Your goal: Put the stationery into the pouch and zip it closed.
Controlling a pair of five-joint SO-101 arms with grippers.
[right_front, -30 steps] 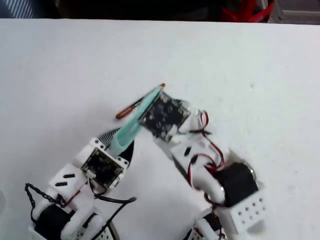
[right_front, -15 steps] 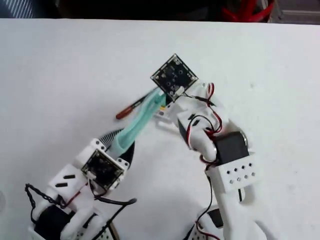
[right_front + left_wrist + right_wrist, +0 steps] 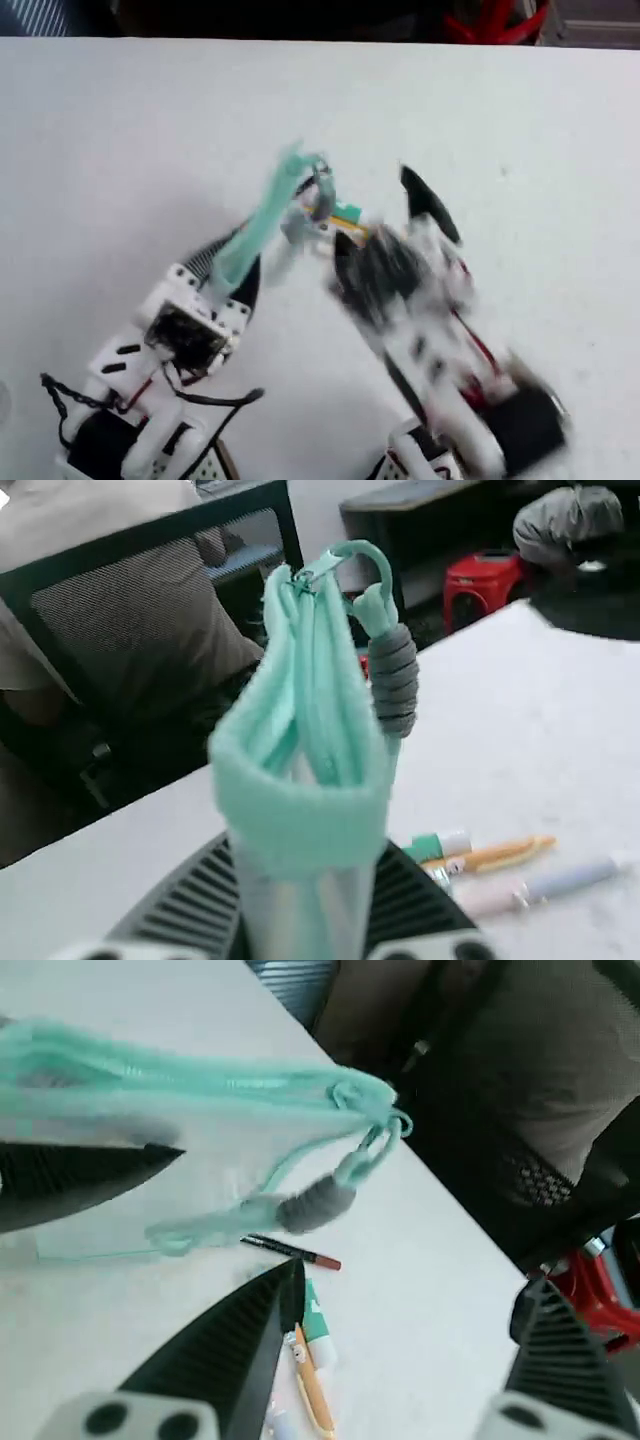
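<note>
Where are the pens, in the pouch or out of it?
Out. The pens lie on the table; the left claw holds the pouch apart from them.

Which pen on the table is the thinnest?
The dark pen with the red tip; the orange pen and the green-capped one beside it are clearly thicker.

Pouch (image 3: 300, 740): mint green and slim, with one end pinched between the left fingers (image 3: 180, 910) and the rest raised past their tips.
Pull (image 3: 393, 675): grey bead on a green loop, hanging at the pouch's far end.
Pens (image 3: 495, 853): one green-capped, one orange, one pale, lying flat together near the left fingers, below the gap between the right fingers (image 3: 230, 1345).
Pencil (image 3: 290, 1250): thin, red-tipped, lying flat by one right fingertip.
</note>
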